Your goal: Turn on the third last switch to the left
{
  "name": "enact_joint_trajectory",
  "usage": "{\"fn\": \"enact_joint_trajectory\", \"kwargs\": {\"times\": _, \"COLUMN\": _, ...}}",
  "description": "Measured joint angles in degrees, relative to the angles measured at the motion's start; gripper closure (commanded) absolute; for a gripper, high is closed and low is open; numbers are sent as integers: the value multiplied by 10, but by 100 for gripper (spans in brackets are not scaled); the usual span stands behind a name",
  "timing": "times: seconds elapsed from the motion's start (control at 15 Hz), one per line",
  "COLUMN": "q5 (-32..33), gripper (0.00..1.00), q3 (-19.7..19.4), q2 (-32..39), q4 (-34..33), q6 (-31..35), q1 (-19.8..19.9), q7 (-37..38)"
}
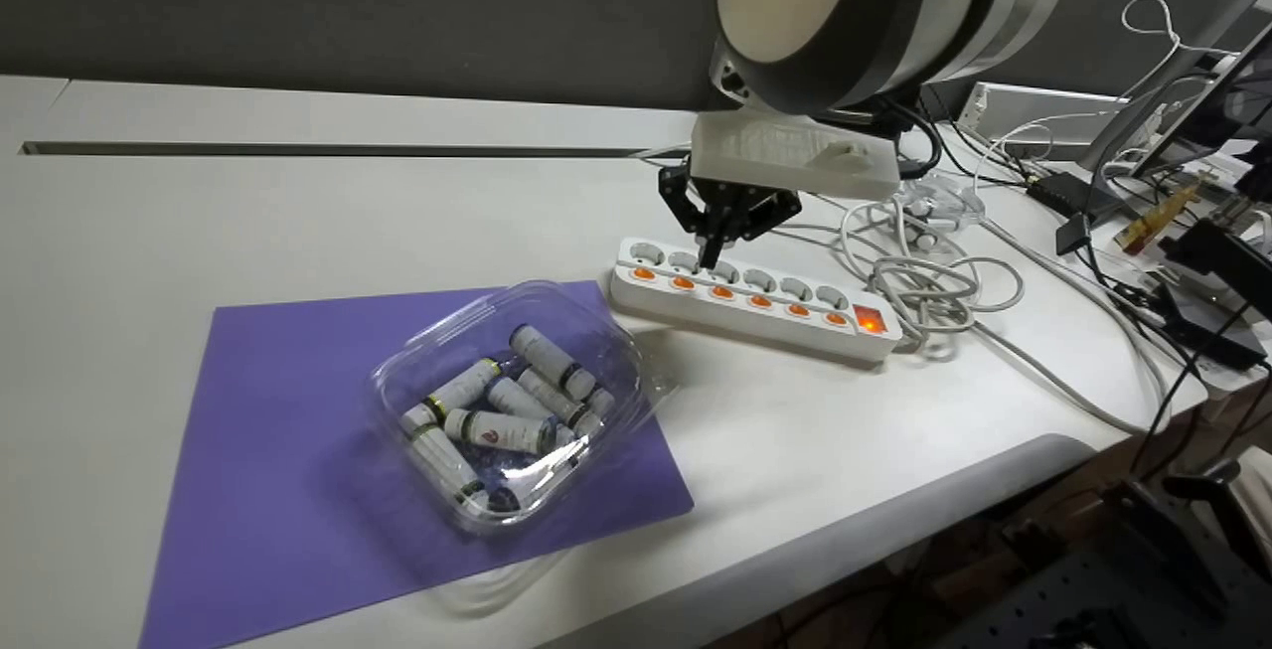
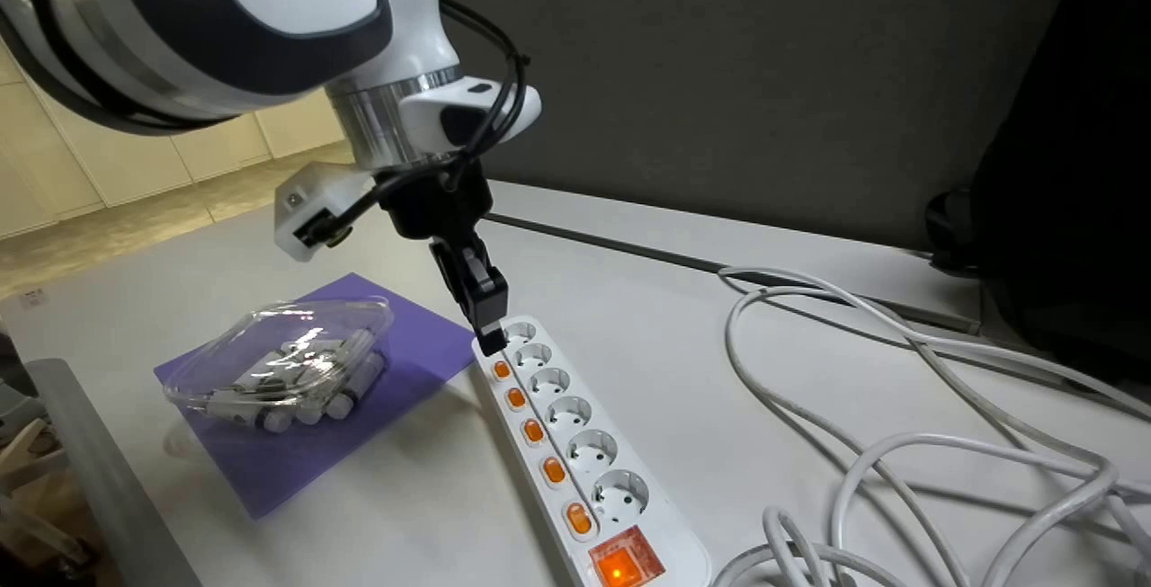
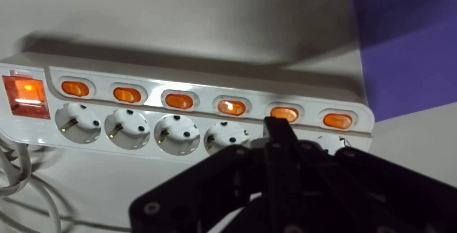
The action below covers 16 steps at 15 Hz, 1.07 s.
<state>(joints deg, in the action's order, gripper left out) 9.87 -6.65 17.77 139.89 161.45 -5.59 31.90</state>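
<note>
A white power strip (image 1: 755,327) lies on the table, with a row of orange switches beside round sockets. It also shows in the wrist view (image 3: 205,101). A larger main switch (image 1: 870,319) at the cable end is lit. The third small switch from the purple-sheet end (image 3: 231,107) has a bright spot; I cannot tell whether it is lit. My gripper (image 1: 709,256) is shut and empty, pointing down over the strip. In the wrist view its tip (image 3: 280,120) overlaps the second switch (image 3: 284,114) from that end; contact cannot be told. One socket is mostly hidden behind the fingers.
A purple sheet (image 1: 258,490) lies beside the strip's far end. A clear plastic box (image 1: 537,301) with several small bottles stands on it. Loose white cables (image 1: 924,281) lie at the strip's main-switch end. A dark partition (image 2: 764,93) stands behind the table.
</note>
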Motion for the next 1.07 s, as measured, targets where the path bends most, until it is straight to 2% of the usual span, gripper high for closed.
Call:
{"fn": "enact_joint_trajectory", "kwargs": {"times": 0.2, "q5": -2, "gripper": 100, "q3": -8, "q2": 0, "q4": 2, "q6": -1, "q1": -8, "q7": -3}}
{"fn": "enact_joint_trajectory", "kwargs": {"times": 0.67, "q5": -76, "gripper": 100, "q3": -18, "q2": 22, "q4": 6, "q6": 0, "q1": 0, "q7": -24}}
{"fn": "enact_joint_trajectory", "kwargs": {"times": 1.07, "q5": -95, "gripper": 100, "q3": -31, "q2": 38, "q4": 6, "q6": 24, "q1": 1, "q7": -30}}
